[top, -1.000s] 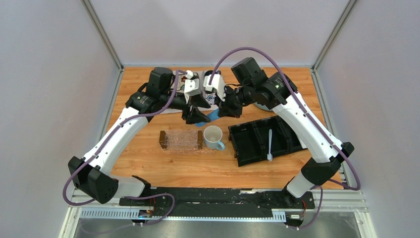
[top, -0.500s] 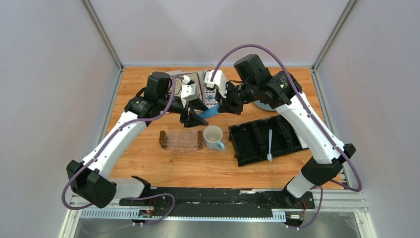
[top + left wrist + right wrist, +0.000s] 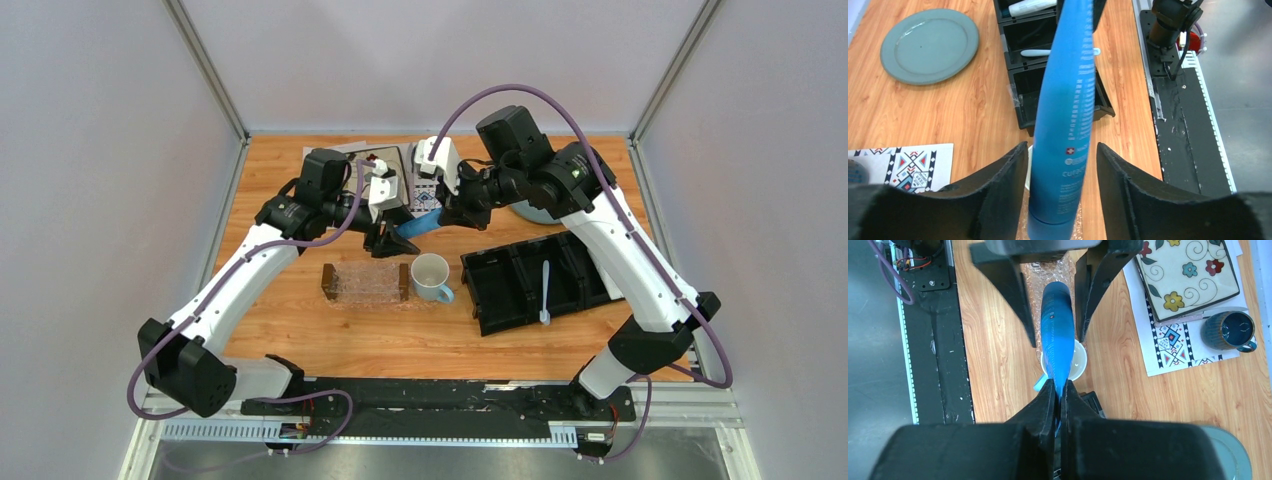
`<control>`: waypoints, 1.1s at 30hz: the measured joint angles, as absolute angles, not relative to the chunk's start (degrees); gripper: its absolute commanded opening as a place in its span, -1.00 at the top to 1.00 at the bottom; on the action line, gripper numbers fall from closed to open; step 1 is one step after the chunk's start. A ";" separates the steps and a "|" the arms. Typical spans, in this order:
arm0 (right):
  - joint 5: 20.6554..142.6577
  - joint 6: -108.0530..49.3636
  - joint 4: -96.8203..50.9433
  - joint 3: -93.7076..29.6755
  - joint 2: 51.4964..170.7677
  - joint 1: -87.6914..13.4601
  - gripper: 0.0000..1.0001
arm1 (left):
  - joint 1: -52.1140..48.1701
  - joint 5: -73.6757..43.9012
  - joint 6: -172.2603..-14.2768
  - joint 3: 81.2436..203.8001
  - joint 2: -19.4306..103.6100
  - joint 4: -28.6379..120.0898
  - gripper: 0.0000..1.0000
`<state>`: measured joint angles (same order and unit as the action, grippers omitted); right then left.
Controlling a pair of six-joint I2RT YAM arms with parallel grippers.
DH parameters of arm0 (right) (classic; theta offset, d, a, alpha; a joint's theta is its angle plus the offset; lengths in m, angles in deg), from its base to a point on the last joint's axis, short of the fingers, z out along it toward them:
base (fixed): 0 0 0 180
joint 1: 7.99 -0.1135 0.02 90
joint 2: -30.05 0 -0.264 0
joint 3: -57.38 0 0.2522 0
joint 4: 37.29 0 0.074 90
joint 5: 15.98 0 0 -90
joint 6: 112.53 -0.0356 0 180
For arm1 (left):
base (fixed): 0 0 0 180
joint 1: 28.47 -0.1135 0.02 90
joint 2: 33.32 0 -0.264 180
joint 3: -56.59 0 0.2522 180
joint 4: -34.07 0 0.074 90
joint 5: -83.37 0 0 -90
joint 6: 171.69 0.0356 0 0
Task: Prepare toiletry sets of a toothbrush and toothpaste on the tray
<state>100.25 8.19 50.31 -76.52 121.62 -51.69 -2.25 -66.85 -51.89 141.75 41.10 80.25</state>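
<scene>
Top external view: sits high behind the arm bases and looks down from far over the whole light wooden table (image 3: 300,330). Left wrist view: very near, faces the table's right side, over the black plastic compartment organizer (image 3: 1020,107). Right wrist view: equally near, looks down and leftward. Shared by all three: the bright blue squeeze tube (image 3: 1058,335).

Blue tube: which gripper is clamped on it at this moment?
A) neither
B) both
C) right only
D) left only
C: the right gripper is shut on the blue tube at its flat end, while the left gripper straddles the other end with gaps on both sides.
</scene>
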 measured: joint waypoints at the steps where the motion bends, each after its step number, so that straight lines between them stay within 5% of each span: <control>1: 100.45 8.10 50.29 -76.52 121.62 -51.69 0.99 | -2.25 -66.77 -51.69 141.75 41.45 80.32 0.02; 7: 100.67 7.47 50.22 -76.52 121.62 -51.60 0.99 | -2.19 -66.72 -50.97 141.77 42.04 81.13 0.49; 10: 100.69 7.25 50.20 -76.50 121.64 -51.58 0.99 | -2.14 -66.74 -50.88 141.79 42.06 81.43 1.00; 19: 100.36 6.11 49.96 -76.52 121.60 -51.58 0.81 | -1.88 -66.79 -52.59 141.75 42.06 80.87 1.00; 26: 99.05 4.34 46.88 -75.47 120.11 -51.58 0.13 | -1.82 -66.66 -58.40 139.69 41.86 75.77 1.00; 33: 97.26 3.36 43.86 -75.38 116.83 -51.56 -0.17 | -1.84 -64.54 -62.47 139.06 40.11 72.63 1.00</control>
